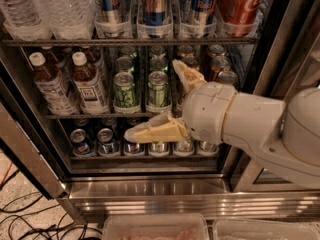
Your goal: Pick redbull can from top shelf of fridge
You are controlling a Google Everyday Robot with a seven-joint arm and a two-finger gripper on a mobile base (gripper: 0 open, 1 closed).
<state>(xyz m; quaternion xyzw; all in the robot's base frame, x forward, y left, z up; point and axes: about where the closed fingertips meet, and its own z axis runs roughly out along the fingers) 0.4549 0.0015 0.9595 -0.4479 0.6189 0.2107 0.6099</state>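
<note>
Up top, three redbull cans (pixel 201 5) stand side by side on the top shelf (pixel 75 42) of the fridge (pixel 150 190), each upright in its own clear plastic guide with its upper part cut off by the frame. Just to their right stands a red Coca-Cola can (pixel 241 3); to their left, clear water bottles (pixel 64 9) fill the rest of the rack.

One level down, two tea bottles (pixel 90 84) with white caps sit on the left, and green cans (pixel 125 91) line up in rows beside them. Smaller cans (pixel 80 141) sit on the lowest rack.

The gripper (pixel 150 100) hangs well below the redbull cans, in front of the middle and lower racks. Its tan fingers (pixel 156 131) are spread wide apart — one slants up toward the middle shelf, the other points left across the lowest cans — and hold nothing. The white arm (pixel 250 121) enters from the right.

Below the steel base lie two clear plastic bins (pixel 155 227), and dark cables (pixel 22 218) trail over the floor at the left.
</note>
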